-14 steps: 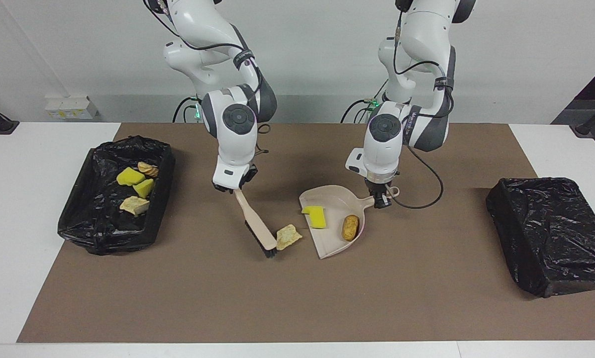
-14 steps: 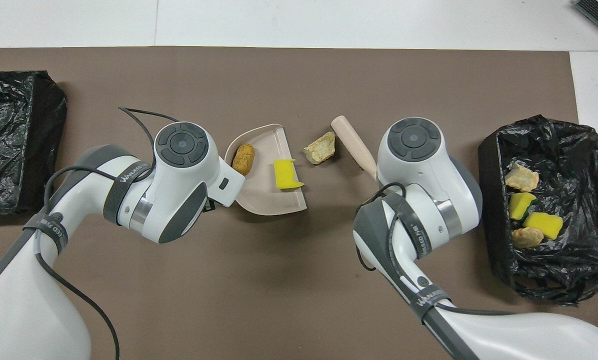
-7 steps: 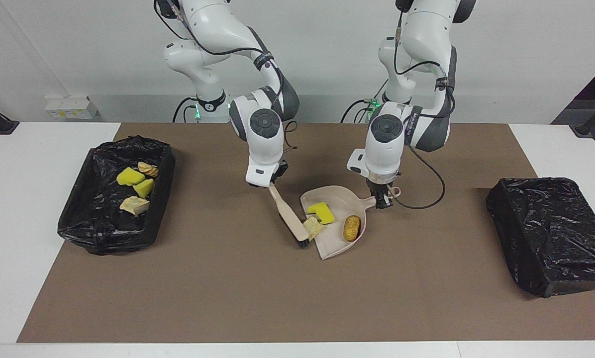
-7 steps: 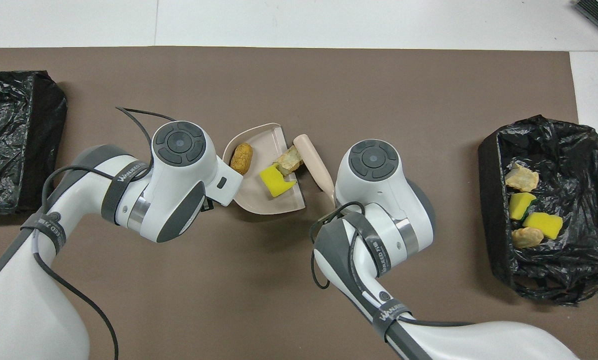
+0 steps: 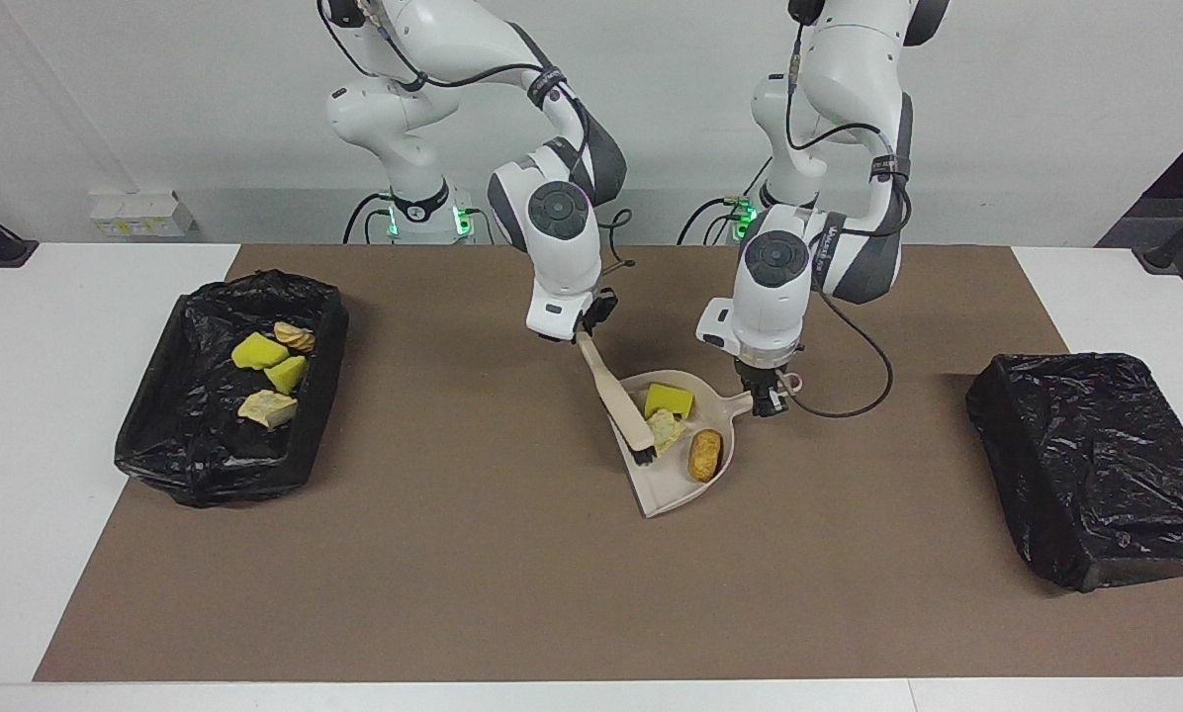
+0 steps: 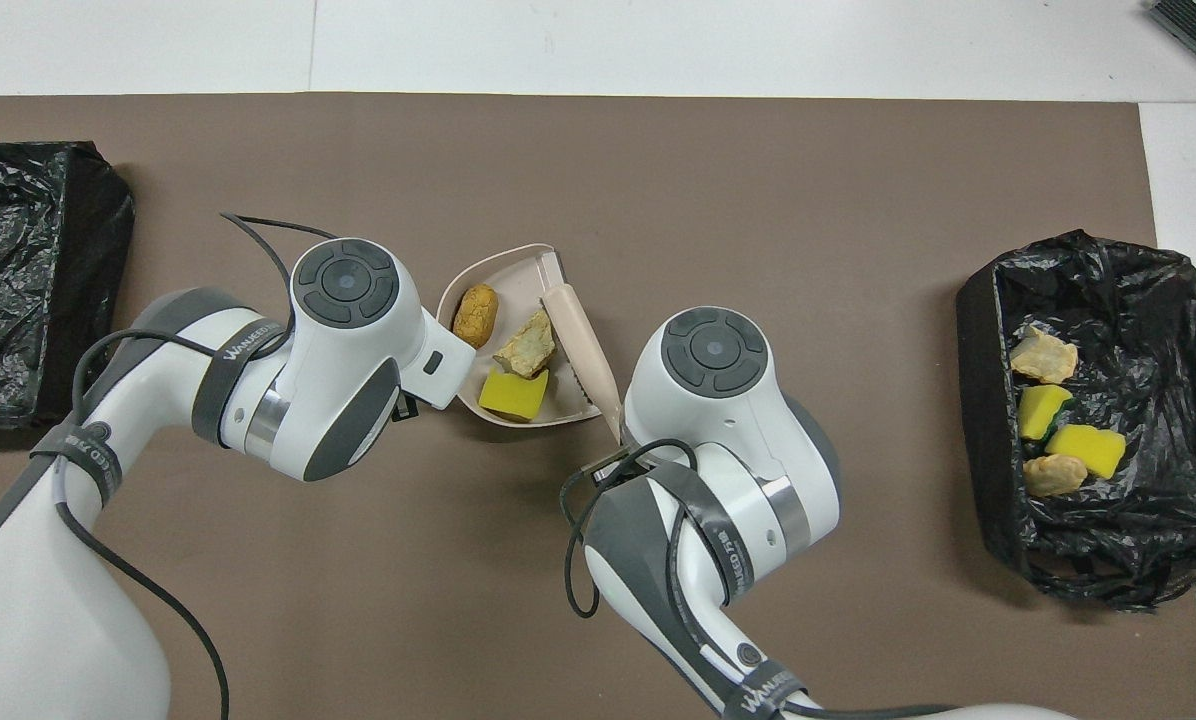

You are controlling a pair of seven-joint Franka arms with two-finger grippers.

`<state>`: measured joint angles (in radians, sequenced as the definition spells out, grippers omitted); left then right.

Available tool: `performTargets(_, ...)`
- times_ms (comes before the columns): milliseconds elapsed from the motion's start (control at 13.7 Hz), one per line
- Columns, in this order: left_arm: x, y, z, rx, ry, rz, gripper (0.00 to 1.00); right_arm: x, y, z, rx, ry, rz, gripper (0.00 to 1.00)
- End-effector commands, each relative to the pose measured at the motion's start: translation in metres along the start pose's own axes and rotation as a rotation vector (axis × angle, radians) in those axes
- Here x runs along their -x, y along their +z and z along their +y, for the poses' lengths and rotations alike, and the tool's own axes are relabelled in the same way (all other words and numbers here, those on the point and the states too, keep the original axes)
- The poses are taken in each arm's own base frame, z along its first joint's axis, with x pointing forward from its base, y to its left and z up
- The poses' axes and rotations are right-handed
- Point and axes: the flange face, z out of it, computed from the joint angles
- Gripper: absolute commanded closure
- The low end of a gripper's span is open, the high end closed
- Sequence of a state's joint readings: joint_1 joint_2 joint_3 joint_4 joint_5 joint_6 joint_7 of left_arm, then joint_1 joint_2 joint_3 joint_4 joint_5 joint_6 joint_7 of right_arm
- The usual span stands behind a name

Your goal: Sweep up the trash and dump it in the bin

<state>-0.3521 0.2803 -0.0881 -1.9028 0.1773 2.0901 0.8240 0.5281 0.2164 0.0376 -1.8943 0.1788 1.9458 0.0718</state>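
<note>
Moved since 1 s ago: brush (image 5: 619, 407) swept the pale bread scrap (image 5: 665, 431) off the mat into the dustpan (image 5: 673, 487); yellow sponge (image 5: 669, 400) got pushed deeper toward the handle.
Facing view, R gripper (image 5: 582, 332): clenched on brush handle, bristles down on pan floor, touching pale scrap.
Facing view, L gripper (image 5: 770, 398): clamped on dustpan handle, pan flat on mat.
Facing view, trash: 3 pcs in pan incl. brown lump (image 5: 704, 454); 4 more in the lined bin (image 5: 156, 435) at R arm's end. Second black-bagged bin (image 5: 1096, 465) at L arm's end, contents not visible.
Overhead view, pan (image 6: 558, 412): sponge (image 6: 513, 394), pale scrap (image 6: 527, 347), brown lump (image 6: 475, 315) all inside; brush (image 6: 578, 345) lies across pan mouth.
Overhead view, bin (image 6: 978, 420): holds 4 scraps.
Step tip: my read, sweep is done. Lift brush clear w/o flicking the scrap out, tip pan mouth up before carrying, keep it level to the bin.
</note>
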Motion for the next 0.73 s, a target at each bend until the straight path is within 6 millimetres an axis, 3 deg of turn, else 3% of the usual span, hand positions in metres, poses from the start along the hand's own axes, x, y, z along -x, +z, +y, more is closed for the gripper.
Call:
performTargets(0, 0.004, 0.004, -0.002, -0.027, 0.057, -0.003, 1.0, 0.022, -0.034, 0.012, -0.017, 0.03, -0.019, 1.0)
performTargets(146, 0.007, 0.005, -0.003, -0.028, 0.088, 0.0, 1.0, 0.035, -0.061, 0.038, -0.015, 0.073, -0.016, 1.0)
performTargets(510, 0.011, 0.006, -0.01, -0.064, 0.159, 0.043, 1.0, 0.069, -0.104, 0.106, 0.106, 0.168, -0.054, 1.0)
performTargets(656, 0.031, 0.001, -0.025, -0.06, 0.177, 0.068, 1.0, 0.075, -0.109, 0.123, 0.117, 0.202, -0.068, 1.0)
